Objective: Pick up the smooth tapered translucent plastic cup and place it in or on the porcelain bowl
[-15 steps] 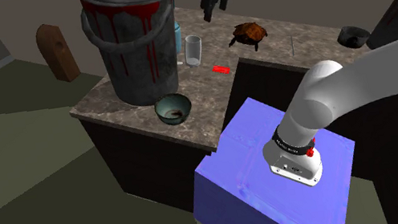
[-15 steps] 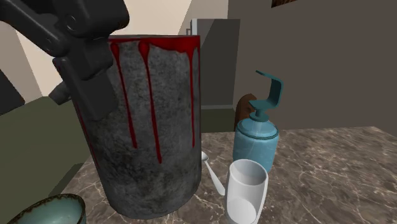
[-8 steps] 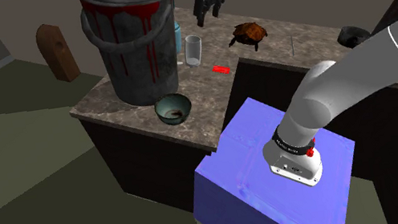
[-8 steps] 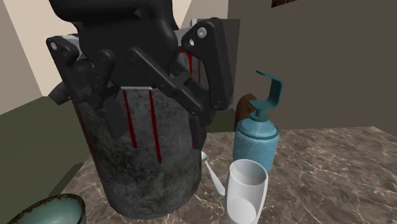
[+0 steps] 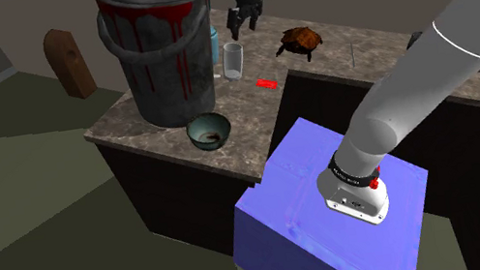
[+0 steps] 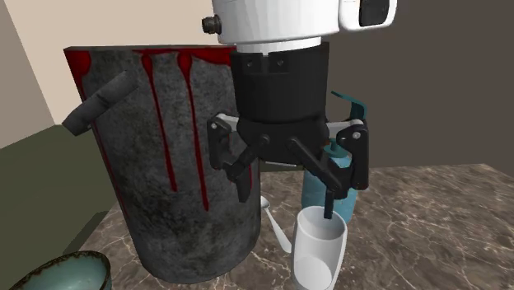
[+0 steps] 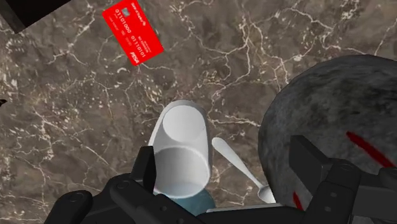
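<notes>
The smooth, pale translucent tapered cup (image 6: 320, 247) stands upright on the brown marbled stone surface (image 6: 428, 222), long axis vertical, wide mouth up, just beside the rough grey red-streaked bucket (image 6: 165, 165). The black gripper (image 6: 287, 202) hangs above it, fingers apart.

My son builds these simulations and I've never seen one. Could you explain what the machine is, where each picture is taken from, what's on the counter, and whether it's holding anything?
It is a white robot arm on a blue box, ending in a black two-fingered claw. One picture looks down from beside the box, one sits close at counter height, one looks along the claw from the hand. On the marble counter stand a grey bucket with red drips, a pale cup, a teal bowl, a blue soap dispenser, a spoon, a red card and a brown turtle figure. The claw hangs open above the cup and holds nothing.
</notes>
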Available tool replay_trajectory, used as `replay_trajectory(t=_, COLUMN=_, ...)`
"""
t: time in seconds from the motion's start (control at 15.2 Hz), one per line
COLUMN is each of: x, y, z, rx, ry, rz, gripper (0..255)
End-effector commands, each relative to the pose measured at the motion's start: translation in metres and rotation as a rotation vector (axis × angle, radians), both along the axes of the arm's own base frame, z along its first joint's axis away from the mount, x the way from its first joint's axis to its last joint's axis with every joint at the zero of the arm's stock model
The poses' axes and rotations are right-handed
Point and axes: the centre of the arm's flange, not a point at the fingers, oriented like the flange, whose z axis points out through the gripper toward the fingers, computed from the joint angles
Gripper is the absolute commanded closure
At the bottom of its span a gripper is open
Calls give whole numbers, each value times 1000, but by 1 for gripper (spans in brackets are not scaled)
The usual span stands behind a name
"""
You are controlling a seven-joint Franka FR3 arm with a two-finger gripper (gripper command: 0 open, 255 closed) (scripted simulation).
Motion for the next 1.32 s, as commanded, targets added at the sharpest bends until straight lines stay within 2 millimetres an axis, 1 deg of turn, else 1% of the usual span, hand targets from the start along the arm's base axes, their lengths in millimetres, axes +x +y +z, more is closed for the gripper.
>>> replay_trajectory(t=0.0, x=18, y=-19, z=-14, rx=4, ry=7, rz=-12, gripper=0)
replay_trajectory(t=0.53, x=77, y=-84, z=-79, rx=22, ry=39, rz=-60, gripper=0)
replay_trajectory(t=0.59, x=81, y=-89, z=-84, rx=23, ry=42, rz=-64, gripper=0)
replay_trajectory(t=1.06, x=83, y=-91, z=-120, rx=23, ry=42, rz=-64, gripper=0)
replay_trajectory(t=1.12, x=83, y=-91, z=-123, rx=23, ry=42, rz=-64, gripper=0)
replay_trajectory(t=1.25, x=83, y=-91, z=-123, rx=23, ry=42, rz=-64, gripper=0)
